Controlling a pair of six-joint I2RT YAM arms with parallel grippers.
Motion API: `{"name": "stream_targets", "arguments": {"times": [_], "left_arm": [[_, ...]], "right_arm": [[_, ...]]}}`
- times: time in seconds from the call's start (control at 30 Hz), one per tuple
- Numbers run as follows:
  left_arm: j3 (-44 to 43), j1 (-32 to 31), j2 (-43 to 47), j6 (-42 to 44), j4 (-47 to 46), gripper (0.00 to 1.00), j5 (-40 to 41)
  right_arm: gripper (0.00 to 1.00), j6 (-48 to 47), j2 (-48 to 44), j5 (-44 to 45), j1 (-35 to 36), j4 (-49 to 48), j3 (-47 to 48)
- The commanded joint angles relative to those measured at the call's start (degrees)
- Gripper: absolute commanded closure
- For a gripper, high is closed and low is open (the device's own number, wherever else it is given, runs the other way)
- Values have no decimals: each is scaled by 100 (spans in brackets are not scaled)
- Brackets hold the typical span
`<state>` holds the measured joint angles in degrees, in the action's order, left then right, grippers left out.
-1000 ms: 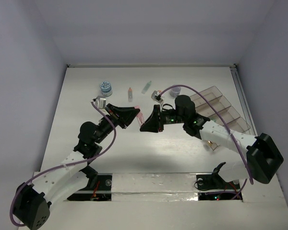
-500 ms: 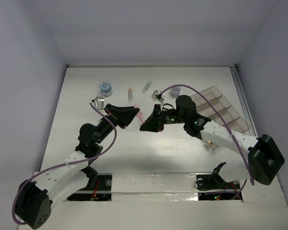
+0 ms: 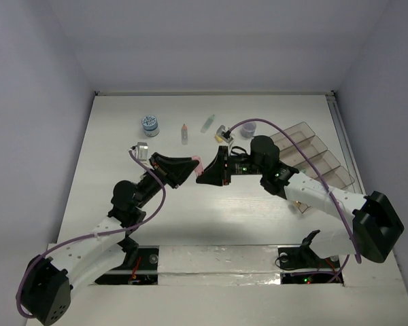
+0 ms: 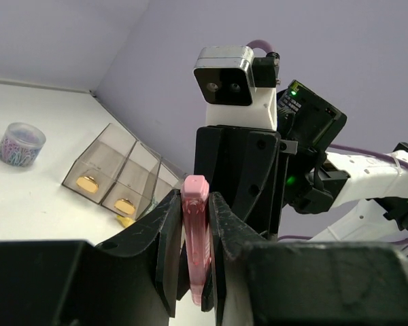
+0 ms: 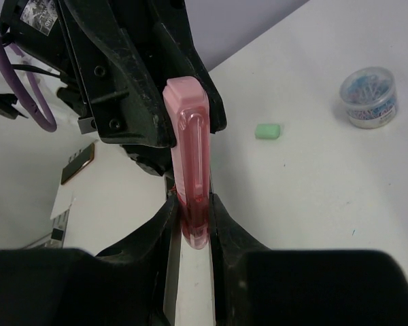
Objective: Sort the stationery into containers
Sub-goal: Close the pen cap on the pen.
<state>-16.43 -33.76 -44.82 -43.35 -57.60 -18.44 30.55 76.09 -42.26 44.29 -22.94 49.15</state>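
A pink pen (image 3: 198, 163) is held above the table's middle between both grippers. My left gripper (image 3: 188, 167) is shut on one end of it; in the left wrist view the pen (image 4: 196, 231) stands upright between the fingers (image 4: 170, 224). My right gripper (image 3: 205, 170) is shut on the other end; in the right wrist view the pen (image 5: 188, 149) rises from its fingers (image 5: 221, 224). The smoky-brown organiser tray (image 3: 313, 159) lies at the right; it also shows in the left wrist view (image 4: 115, 173), with orange items in two compartments.
At the back lie a blue-white tub (image 3: 149, 125), a small orange pen (image 3: 184, 132), a green pen (image 3: 208, 122) and a purple tub (image 3: 248, 128). A green eraser (image 5: 266, 130) lies near the blue-white tub (image 5: 369, 96). A yellow eraser (image 4: 124, 221) lies by the tray.
Almost nothing. Both grippers stay together at the pink pen; the pair has drawn very slightly closer together.
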Motion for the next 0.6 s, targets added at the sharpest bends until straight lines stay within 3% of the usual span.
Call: {"name": "stream_targets", "arguments": {"times": [0.0, 0.57], "left_arm": [[61, -17, 43, 213, 380, 100, -90], [359, -430, -229, 240, 337, 100, 41]], "right_arm": [[100, 31, -226, 139, 27, -774, 358], [100, -137, -51, 350, -281, -466, 859]]}}
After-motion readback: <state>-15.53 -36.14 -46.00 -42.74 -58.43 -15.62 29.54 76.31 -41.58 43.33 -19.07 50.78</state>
